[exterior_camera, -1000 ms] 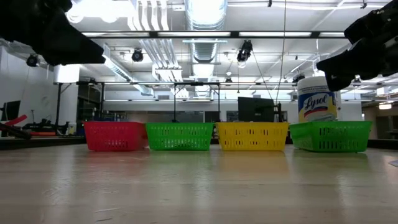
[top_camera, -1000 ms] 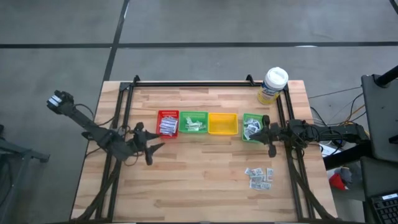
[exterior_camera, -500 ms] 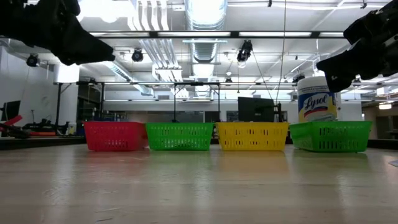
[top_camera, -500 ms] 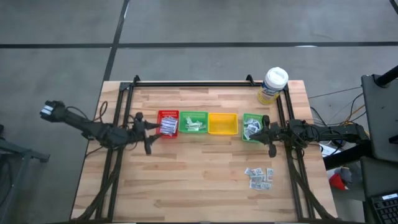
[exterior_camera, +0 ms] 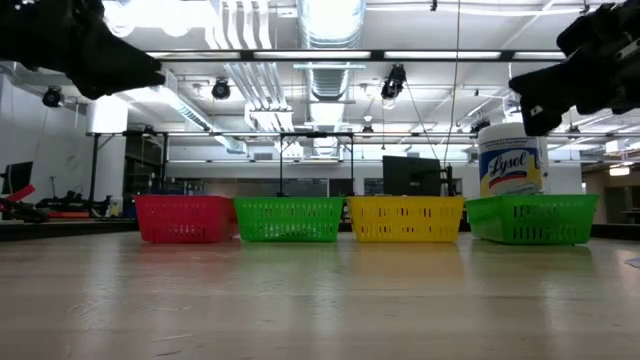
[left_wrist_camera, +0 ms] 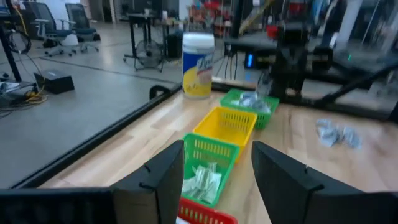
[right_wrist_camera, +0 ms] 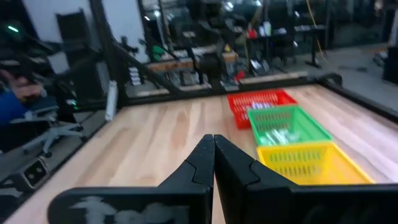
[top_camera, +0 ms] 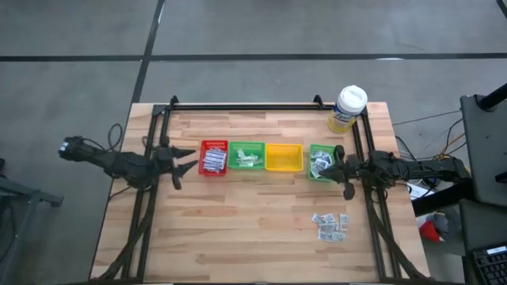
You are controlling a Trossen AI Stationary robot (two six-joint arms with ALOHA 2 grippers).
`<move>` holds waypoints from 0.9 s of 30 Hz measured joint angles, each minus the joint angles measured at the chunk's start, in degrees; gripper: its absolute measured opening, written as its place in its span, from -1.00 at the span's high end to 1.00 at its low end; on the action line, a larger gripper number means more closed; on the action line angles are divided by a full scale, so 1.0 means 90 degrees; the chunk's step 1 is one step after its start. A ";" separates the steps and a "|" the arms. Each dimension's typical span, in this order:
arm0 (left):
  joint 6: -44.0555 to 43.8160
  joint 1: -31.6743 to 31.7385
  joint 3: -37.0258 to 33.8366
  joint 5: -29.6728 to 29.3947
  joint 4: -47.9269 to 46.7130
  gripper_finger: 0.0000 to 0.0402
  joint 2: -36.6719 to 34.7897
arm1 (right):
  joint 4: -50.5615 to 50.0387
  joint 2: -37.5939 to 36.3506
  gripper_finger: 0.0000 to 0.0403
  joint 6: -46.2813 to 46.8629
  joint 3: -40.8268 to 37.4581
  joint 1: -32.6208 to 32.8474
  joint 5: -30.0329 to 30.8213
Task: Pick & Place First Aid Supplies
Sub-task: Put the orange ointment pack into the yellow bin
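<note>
The first aid supplies are small paper packets. A loose pile [top_camera: 330, 226] lies flat on the wood near the right side, and more lie in the red tray [top_camera: 214, 157], the green tray [top_camera: 247, 157] and the right-hand green tray [top_camera: 321, 163]. My left gripper [top_camera: 188, 162] hovers open just left of the red tray, pointing along the row, with nothing between its fingers [left_wrist_camera: 163, 180]. My right gripper [top_camera: 337, 169] is shut and empty, level beside the right-hand green tray, its fingers [right_wrist_camera: 213, 163] pointing toward the table's left.
A yellow tray [top_camera: 283, 157] stands between the two green ones in the row. A white-lidded tub [top_camera: 348, 108] with a yellow label stands at the far right corner. A black frame rail [top_camera: 245, 106] runs along the far edge. Bare wood lies toward the near edge.
My left gripper has gone toward the table's far edge, from in front of the red tray to its left side, and has swung round to point along the row of trays. It has stayed open and empty.
</note>
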 joint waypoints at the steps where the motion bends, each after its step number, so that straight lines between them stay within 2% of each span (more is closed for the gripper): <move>1: -0.0041 0.0000 -0.0015 -0.0002 -0.0120 0.06 -0.0118 | 0.0111 0.0000 0.96 -0.0041 0.0001 0.0001 -0.0066; 6: -0.0148 0.0000 -0.0195 -0.0053 -0.0464 0.06 -0.0558 | 0.0622 0.0000 0.96 -0.0152 0.0009 0.0002 -0.0258; 12: -0.0195 -0.0001 -0.0573 -0.0215 -0.0447 0.06 -0.0948 | 0.0226 0.0074 0.96 -0.0365 0.0469 0.0119 -0.0253; 18: -0.0253 0.0000 -0.0923 -0.0200 -0.0470 0.06 -0.1249 | -0.0767 0.0422 0.96 -0.0514 0.1436 0.0370 -0.0240; 21: -0.0325 0.0000 -0.0986 0.0056 -0.0476 0.06 -0.1377 | -0.1394 0.0769 0.96 -0.0514 0.1991 0.0543 -0.0239; 24: -0.0359 0.0000 -0.1021 0.0582 -0.0507 0.06 -0.1435 | -0.2029 0.1216 0.96 -0.0421 0.2585 0.0732 -0.0228; 27: -0.0352 -0.0001 -0.1013 0.0751 -0.0488 0.06 -0.1458 | -0.2709 0.1722 0.96 -0.0268 0.3136 0.0879 -0.0167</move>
